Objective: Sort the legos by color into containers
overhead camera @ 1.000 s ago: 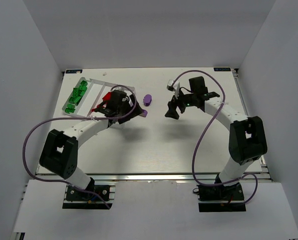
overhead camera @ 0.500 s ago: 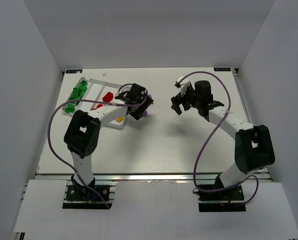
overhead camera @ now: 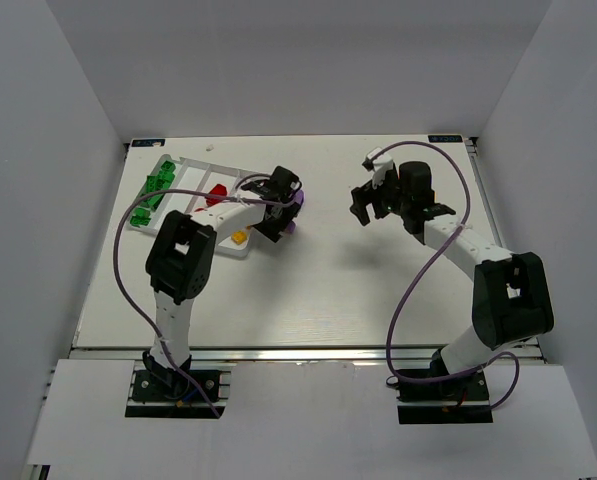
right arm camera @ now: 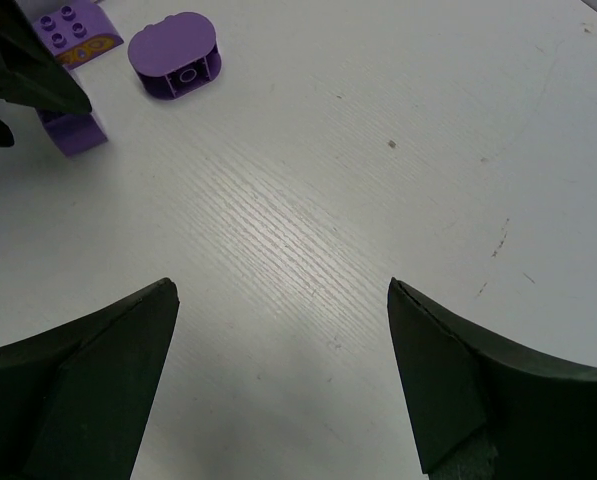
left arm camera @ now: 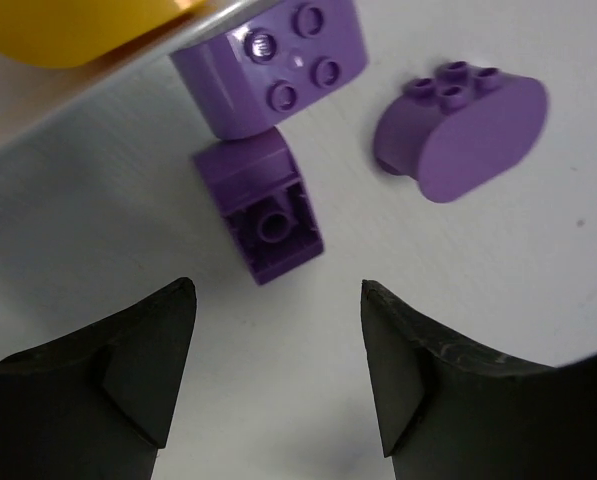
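My left gripper point(overhead camera: 281, 212) is open and empty, low over the table at the right edge of the white tray point(overhead camera: 190, 183). In the left wrist view its jaws point(left arm camera: 276, 320) stand just short of an overturned purple brick point(left arm camera: 268, 215). A studded purple brick point(left arm camera: 278, 65) and a purple oval point(left arm camera: 463, 130) lie beyond. Green bricks point(overhead camera: 156, 185) fill the tray's left compartment. A red brick point(overhead camera: 216, 192) and a yellow brick point(overhead camera: 240, 237) lie in others. My right gripper point(overhead camera: 363, 208) is open and empty above bare table point(right arm camera: 283, 290), to the right of the purple oval point(right arm camera: 175, 55).
White walls enclose the table on three sides. The left arm's purple cable loops over the tray. The left gripper's dark fingers point(right arm camera: 18, 60) show at the right wrist view's upper left, beside the purple bricks.
My left gripper has come down lower beside the purple bricks. My right gripper has drawn back to the right and slightly away from them.
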`<action>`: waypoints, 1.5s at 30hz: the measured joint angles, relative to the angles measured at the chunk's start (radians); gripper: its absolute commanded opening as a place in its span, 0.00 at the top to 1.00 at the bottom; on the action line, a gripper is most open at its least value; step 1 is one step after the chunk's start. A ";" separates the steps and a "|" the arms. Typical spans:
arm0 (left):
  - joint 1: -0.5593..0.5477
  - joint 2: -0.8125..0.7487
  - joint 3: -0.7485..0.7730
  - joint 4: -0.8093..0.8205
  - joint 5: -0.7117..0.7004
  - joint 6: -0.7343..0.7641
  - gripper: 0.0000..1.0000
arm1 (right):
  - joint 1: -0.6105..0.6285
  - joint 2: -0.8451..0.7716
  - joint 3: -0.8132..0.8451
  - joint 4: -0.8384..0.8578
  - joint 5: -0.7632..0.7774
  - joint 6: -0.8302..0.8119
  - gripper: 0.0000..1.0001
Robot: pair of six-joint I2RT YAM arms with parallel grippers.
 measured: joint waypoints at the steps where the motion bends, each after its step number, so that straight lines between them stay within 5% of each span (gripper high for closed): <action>1: 0.000 0.014 0.007 -0.014 -0.002 -0.001 0.24 | -0.003 -0.001 0.000 0.001 0.000 0.004 0.11; 15: 0.004 0.200 0.282 -0.176 -0.046 -0.003 0.23 | -0.024 -0.027 -0.020 0.017 -0.001 0.043 0.11; 29: 0.013 0.219 0.297 -0.226 -0.035 0.001 0.28 | -0.050 -0.029 -0.033 0.031 -0.005 0.073 0.11; 40: 0.023 0.231 0.314 -0.270 -0.011 0.041 0.46 | -0.057 -0.043 -0.033 0.030 -0.021 0.102 0.11; 45: 0.023 0.227 0.309 -0.263 0.014 0.077 0.69 | -0.057 -0.072 -0.033 0.029 -0.038 0.115 0.11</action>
